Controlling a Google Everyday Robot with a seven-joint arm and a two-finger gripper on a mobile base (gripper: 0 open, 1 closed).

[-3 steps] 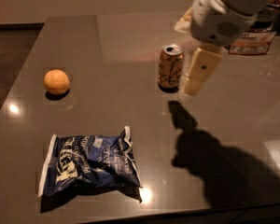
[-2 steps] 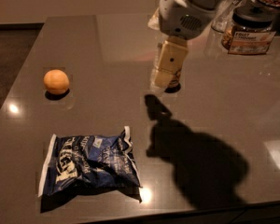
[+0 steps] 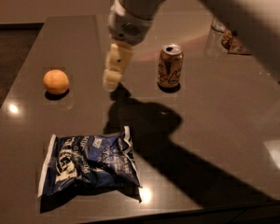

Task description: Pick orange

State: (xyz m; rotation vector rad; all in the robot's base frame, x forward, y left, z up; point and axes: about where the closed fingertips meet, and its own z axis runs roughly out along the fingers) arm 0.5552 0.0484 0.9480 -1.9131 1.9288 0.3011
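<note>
The orange (image 3: 56,81) is a small round orange-yellow fruit lying on the dark table (image 3: 214,106) at the left. My gripper (image 3: 113,80) hangs from the arm coming in from the upper right. It is above the table, to the right of the orange and apart from it. Nothing is in it. An orange-tan drink can (image 3: 170,66) with black scribble stands upright to the right of the gripper.
A blue crisp bag (image 3: 88,164) lies flat at the front left. A clear container and a jar of food stand at the back right, partly hidden by my arm. The table's left edge runs close to the orange, with dark floor beyond.
My arm has swung left, from over the can to between the can and the orange. The can, hidden a moment ago, shows again. The orange and the bag have not moved.
</note>
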